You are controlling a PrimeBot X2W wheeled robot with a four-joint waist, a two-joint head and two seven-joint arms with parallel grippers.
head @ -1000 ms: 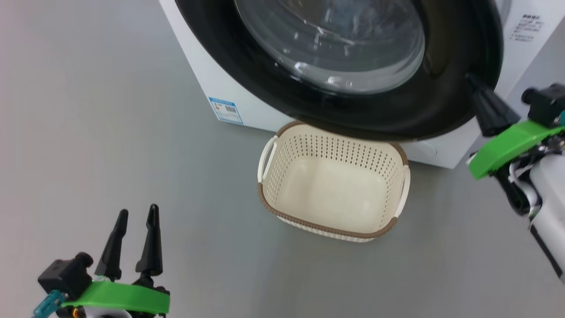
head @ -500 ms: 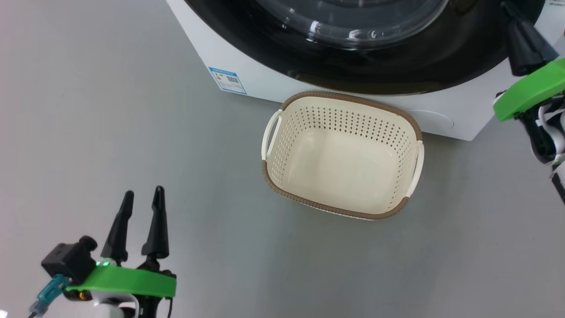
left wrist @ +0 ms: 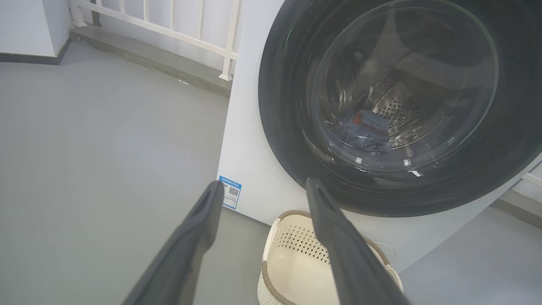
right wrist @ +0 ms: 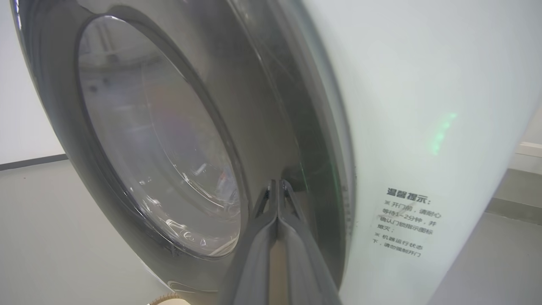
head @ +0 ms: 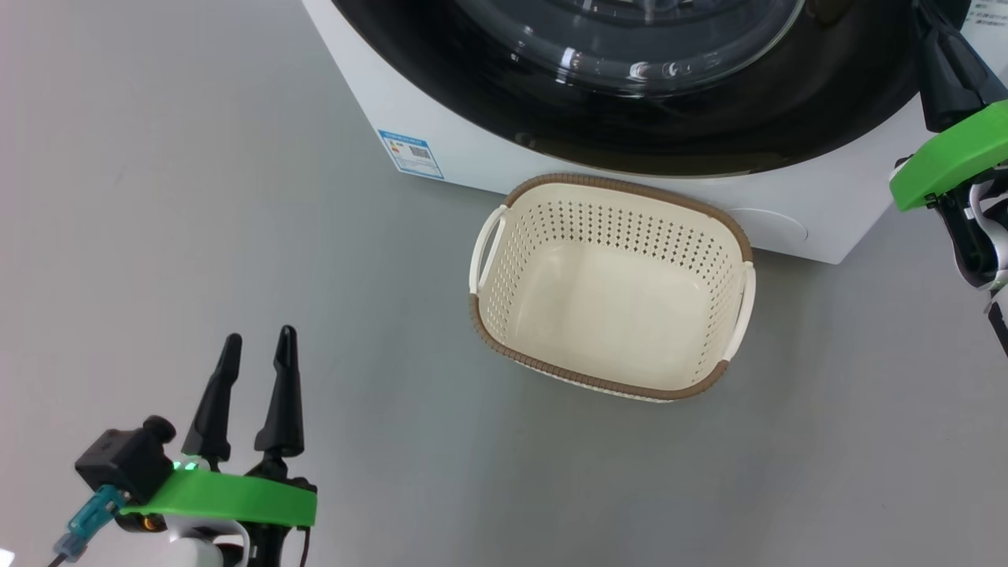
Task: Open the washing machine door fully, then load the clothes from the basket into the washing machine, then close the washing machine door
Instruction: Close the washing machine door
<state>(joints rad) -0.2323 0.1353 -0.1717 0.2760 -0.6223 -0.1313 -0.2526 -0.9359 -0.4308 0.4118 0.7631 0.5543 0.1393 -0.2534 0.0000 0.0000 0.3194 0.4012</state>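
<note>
The washing machine (head: 394, 94) stands white at the top of the head view, with the washing machine door (head: 709, 134) lying against its front. Blue clothes (left wrist: 366, 131) with an orange patch show through the door (left wrist: 288, 127) glass, inside the steel drum. The basket (head: 622, 185) sits on the floor before the machine and holds nothing. My left gripper (head: 258, 337) hovers open at the lower left, far from the basket (left wrist: 292, 250). My right gripper (right wrist: 276, 183) is shut, its tips pressed on the door's black rim (right wrist: 262, 106) at the right side.
Bare grey floor (head: 197, 236) surrounds the basket. A blue sticker (head: 409, 153) marks the machine's lower left front, and a printed notice (right wrist: 402, 224) sits right of the door. A white railing (left wrist: 169, 29) on a low step runs behind the machine.
The head camera has tilted, so machine and basket sit differently in the picture. My right gripper has stayed shut at the door's right rim, and the left one has stayed open.
</note>
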